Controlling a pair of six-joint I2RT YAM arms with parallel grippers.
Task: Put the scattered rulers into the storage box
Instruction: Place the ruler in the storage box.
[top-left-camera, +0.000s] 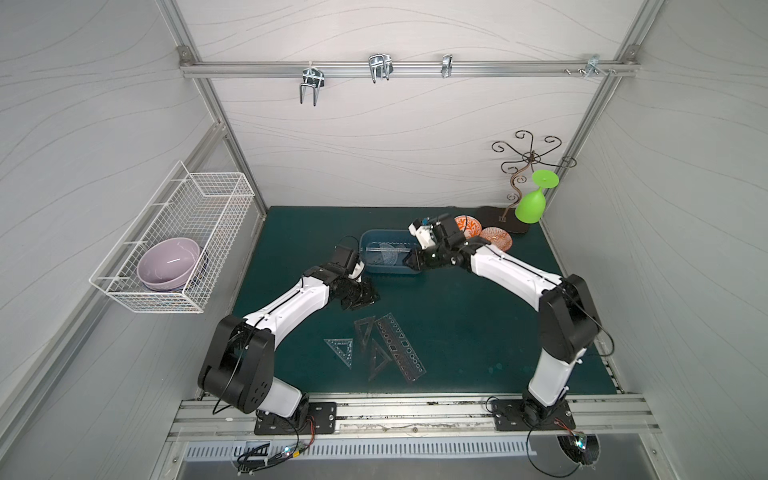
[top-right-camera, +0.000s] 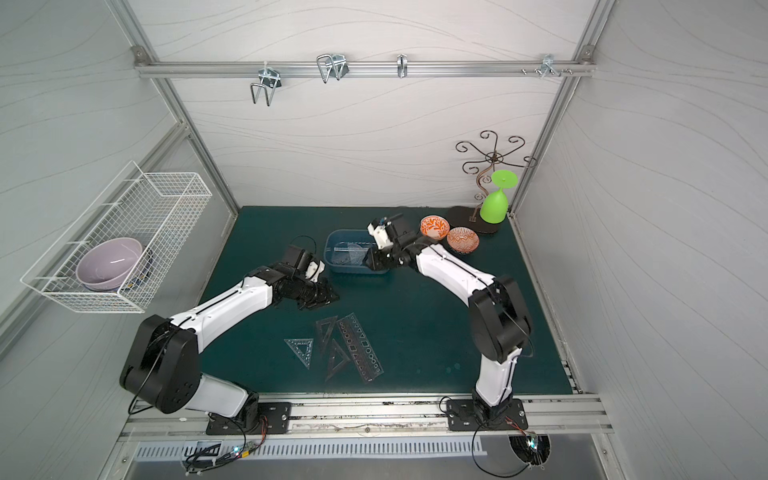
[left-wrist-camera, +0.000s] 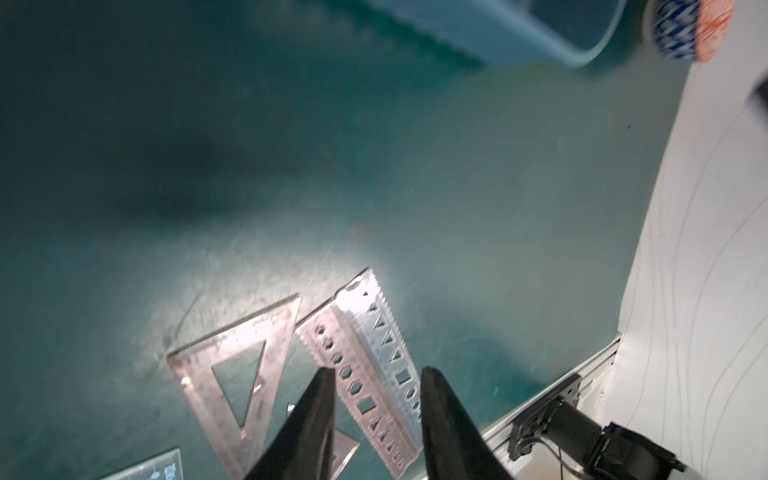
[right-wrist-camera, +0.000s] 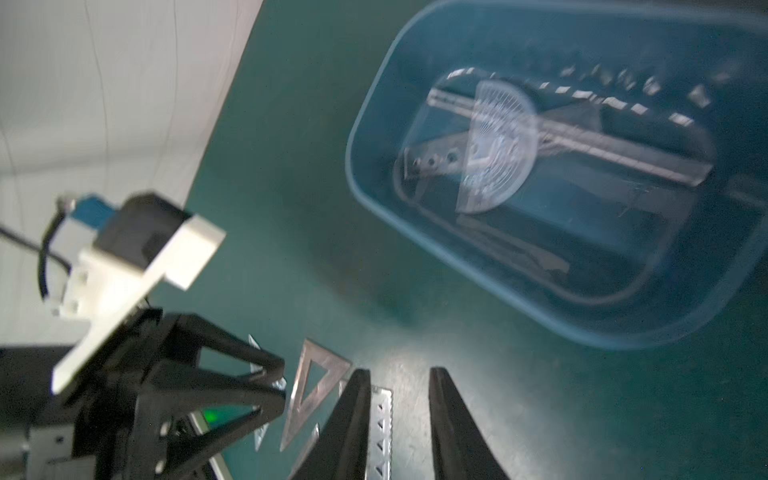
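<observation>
Green table (top-left-camera: 478, 324): storage box (top-left-camera: 386, 270) at twelve o'clock, protractor (right-wrist-camera: 498, 145) inside; rulers (top-left-camera: 401, 349) loose at six o'clock. Left claw (left-wrist-camera: 377, 369) and right claw (right-wrist-camera: 400, 370) both stand apart, empty.

glossy see-through plastic rulers (top-left-camera: 401, 345), matt green mat (top-left-camera: 478, 332).

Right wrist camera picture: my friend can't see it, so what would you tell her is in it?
A blue storage box sits on a green mat with a half-circle protractor and a clear straightedge lying inside. Nearer the camera, the right gripper is open and empty. A dark triangle and a stencil strip lie outside the box.
</observation>
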